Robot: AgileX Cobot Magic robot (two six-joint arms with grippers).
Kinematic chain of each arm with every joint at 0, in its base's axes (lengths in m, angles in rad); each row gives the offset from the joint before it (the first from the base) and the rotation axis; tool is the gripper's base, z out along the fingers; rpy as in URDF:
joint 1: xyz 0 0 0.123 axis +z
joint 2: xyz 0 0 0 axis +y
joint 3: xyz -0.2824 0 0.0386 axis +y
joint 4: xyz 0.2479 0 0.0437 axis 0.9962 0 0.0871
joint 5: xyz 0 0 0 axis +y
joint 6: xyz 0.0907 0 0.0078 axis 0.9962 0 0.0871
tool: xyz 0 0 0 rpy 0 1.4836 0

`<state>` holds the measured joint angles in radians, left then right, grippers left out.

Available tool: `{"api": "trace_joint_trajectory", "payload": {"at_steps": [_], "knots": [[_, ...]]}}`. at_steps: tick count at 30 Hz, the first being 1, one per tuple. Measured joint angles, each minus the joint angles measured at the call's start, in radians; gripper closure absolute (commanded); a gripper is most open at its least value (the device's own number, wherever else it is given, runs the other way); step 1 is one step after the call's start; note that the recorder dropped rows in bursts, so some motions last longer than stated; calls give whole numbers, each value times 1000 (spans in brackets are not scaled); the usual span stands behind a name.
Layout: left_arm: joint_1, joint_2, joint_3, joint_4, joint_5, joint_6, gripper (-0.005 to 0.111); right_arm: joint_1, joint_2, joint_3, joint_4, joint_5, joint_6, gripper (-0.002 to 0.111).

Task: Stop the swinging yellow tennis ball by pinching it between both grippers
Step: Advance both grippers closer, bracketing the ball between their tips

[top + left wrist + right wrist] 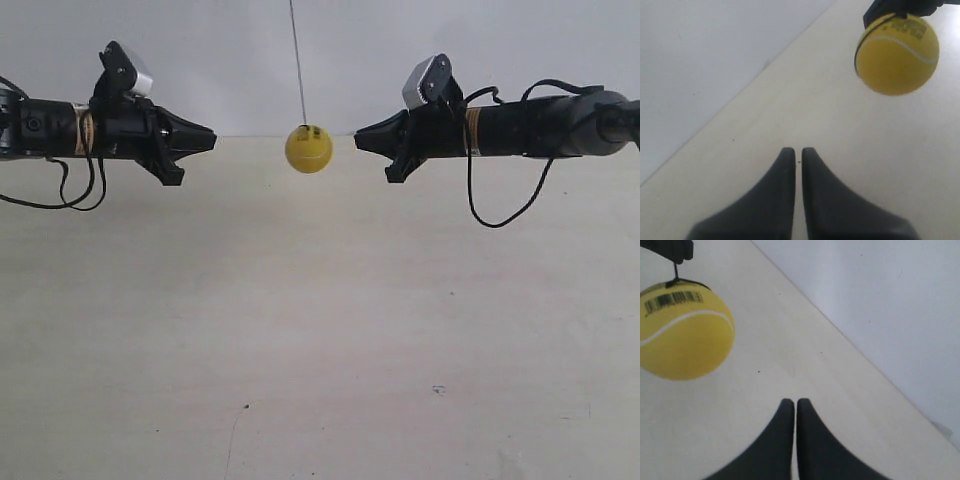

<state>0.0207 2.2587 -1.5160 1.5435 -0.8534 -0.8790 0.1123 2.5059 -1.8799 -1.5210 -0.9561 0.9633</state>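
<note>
Flanking the untouched yellow tennis ball (308, 148) at upper centre, left gripper (797, 150) and right gripper (791, 401), both closed, must converge together

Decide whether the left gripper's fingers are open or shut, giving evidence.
Shut: on the left gripper the fingers lie together, only a thin slit between them, holding nothing; the yellow tennis ball hangs clear of them.
</note>
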Motion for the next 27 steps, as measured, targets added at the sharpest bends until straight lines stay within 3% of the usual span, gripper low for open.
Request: {"api": "trace_joint_trajectory", "payload": {"at_steps": [8, 27], "knots": [[0, 61, -58, 24, -100, -41, 102, 11, 2, -2, -4, -59, 17, 108], [0, 70, -69, 56, -162, -67, 102, 46, 2, -2, -23, -57, 17, 108]]}}
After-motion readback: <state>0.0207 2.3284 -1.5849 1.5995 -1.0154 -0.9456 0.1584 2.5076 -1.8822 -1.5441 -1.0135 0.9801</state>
